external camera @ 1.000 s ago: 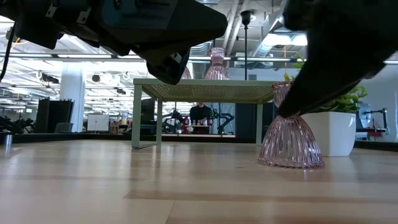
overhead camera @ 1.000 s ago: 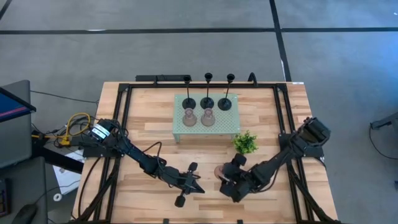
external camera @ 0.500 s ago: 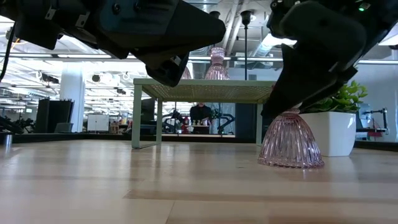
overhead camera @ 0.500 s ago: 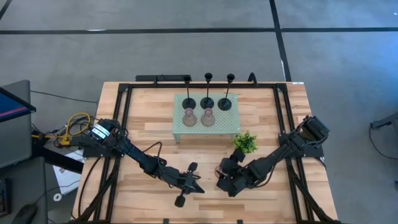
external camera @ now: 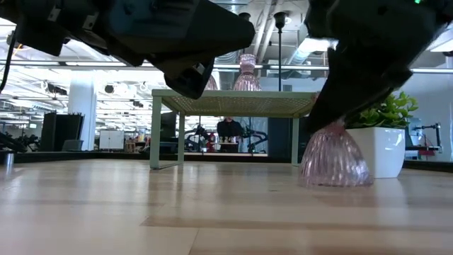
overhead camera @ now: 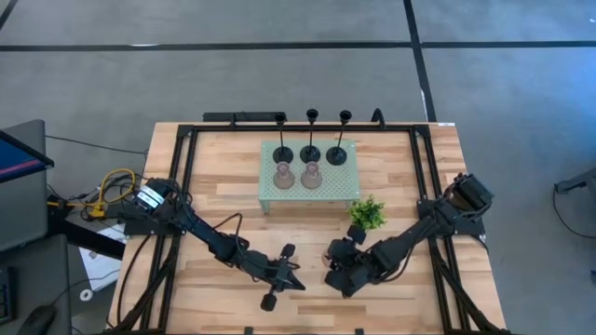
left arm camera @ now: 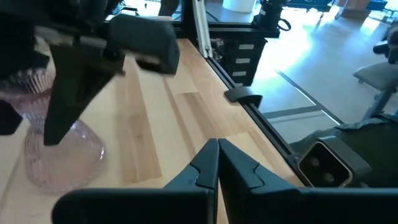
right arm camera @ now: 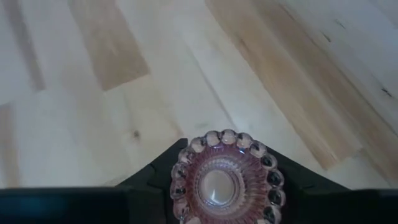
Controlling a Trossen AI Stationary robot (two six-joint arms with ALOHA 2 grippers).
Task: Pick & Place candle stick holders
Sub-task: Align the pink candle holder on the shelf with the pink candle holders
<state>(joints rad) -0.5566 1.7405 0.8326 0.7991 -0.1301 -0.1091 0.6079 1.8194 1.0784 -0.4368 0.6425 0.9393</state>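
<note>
Right gripper [overhead camera: 337, 273] sits low over the front-centre of the table [overhead camera: 223, 177], jaws closed around the neck of a pink holder [external camera: 334, 154]; right wrist view shows the beaded rim of that pink holder [right arm camera: 227, 176] dead centre between the two dark fingers [right arm camera: 163, 163], mouth facing the camera, so its long axis runs upright, in line with the gripper's approach; in the low view the base looks slightly clear of the wood and a touch tilted, though I cannot be sure it is fully off the table.

Key relation: the pale green tray [overhead camera: 310, 191] lies away from the gripper toward the back of the table, with the green plant [overhead camera: 368, 214] between the right arm and the tray's near right corner; tray already carries two pink holders [overhead camera: 296, 175] in the front row and three black holders [overhead camera: 309, 152] behind; the open spot seems to be right of the two pink ones, so the carry likely goes back and slightly right, skirting the plant.

Left gripper [overhead camera: 277, 279] waits just beside on the left, fingers pressed together, holding nothing; right arm is the one on the job.

Risk, my guess: glassy ribbed neck could slip or swing in the grip.
</note>
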